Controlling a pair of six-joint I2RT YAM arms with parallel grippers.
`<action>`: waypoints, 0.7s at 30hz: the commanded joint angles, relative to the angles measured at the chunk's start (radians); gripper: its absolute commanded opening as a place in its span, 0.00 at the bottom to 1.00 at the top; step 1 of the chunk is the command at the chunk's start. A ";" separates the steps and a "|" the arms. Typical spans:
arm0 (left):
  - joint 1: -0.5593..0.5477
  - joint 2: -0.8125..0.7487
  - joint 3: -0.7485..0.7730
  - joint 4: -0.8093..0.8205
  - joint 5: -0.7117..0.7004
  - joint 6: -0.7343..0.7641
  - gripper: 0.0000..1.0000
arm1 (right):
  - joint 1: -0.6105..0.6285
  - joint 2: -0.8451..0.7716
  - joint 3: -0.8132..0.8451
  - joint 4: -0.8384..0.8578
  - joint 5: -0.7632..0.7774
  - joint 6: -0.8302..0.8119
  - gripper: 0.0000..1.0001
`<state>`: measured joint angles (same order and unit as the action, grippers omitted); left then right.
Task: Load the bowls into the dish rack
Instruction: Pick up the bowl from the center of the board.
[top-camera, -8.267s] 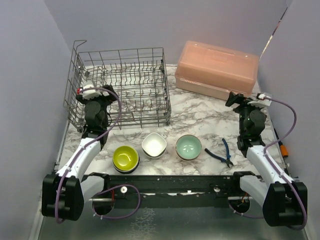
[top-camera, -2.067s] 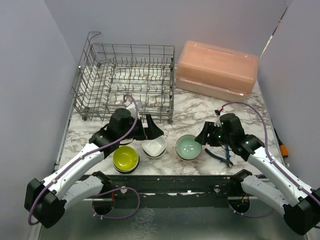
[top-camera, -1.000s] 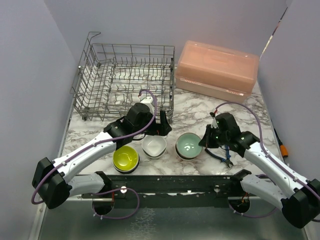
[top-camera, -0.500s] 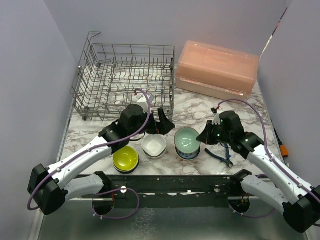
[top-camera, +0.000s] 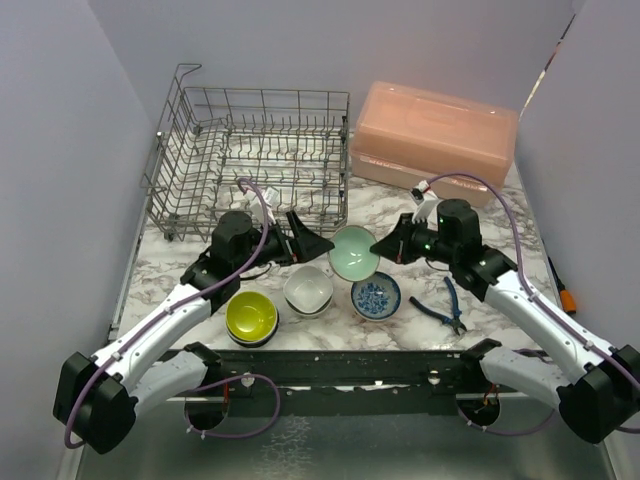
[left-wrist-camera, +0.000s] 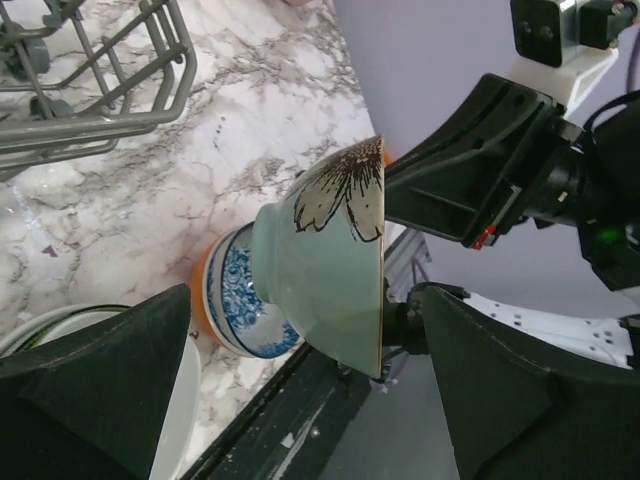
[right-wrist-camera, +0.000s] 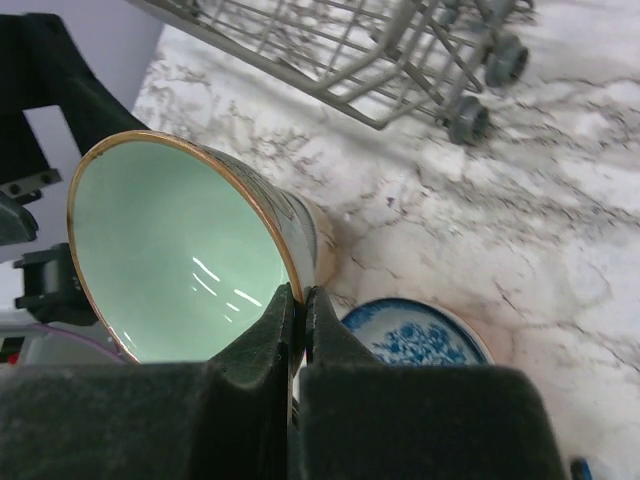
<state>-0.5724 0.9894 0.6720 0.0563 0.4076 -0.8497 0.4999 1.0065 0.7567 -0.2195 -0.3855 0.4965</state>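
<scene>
My right gripper (top-camera: 385, 247) is shut on the rim of a pale teal bowl (top-camera: 354, 252) and holds it tilted in the air in front of the dish rack (top-camera: 250, 160). The right wrist view shows the fingers pinching the gold-edged rim of the teal bowl (right-wrist-camera: 170, 250). My left gripper (top-camera: 305, 243) is open just left of it; in its wrist view the teal bowl (left-wrist-camera: 330, 270) sits ahead between the wide fingers, untouched. A blue-patterned bowl (top-camera: 376, 296), a white bowl (top-camera: 308, 290) and a lime-yellow bowl (top-camera: 251, 316) stand on the table.
A pink lidded box (top-camera: 435, 140) stands right of the rack. Blue-handled pliers (top-camera: 445, 305) lie right of the blue-patterned bowl. The blue-patterned bowl (left-wrist-camera: 235, 305) rests in an orange one (left-wrist-camera: 203, 300). The rack's wheels (right-wrist-camera: 470, 120) are close behind the held bowl.
The right gripper has lifted the teal bowl off its stack and carried it up and left towards the left gripper, baring the blue-patterned bowl. The left arm drew back slightly left.
</scene>
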 joint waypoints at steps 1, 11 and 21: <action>0.029 -0.055 -0.039 0.108 0.121 -0.083 0.99 | -0.006 0.042 0.068 0.191 -0.152 0.038 0.00; 0.028 -0.054 -0.103 0.186 0.169 -0.133 0.99 | -0.006 0.161 0.127 0.322 -0.258 0.101 0.01; 0.003 0.007 -0.085 0.240 0.143 -0.125 0.97 | -0.006 0.211 0.149 0.336 -0.326 0.107 0.00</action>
<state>-0.5594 0.9665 0.5751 0.2401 0.5385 -0.9737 0.4973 1.2110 0.8684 0.0330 -0.6327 0.5785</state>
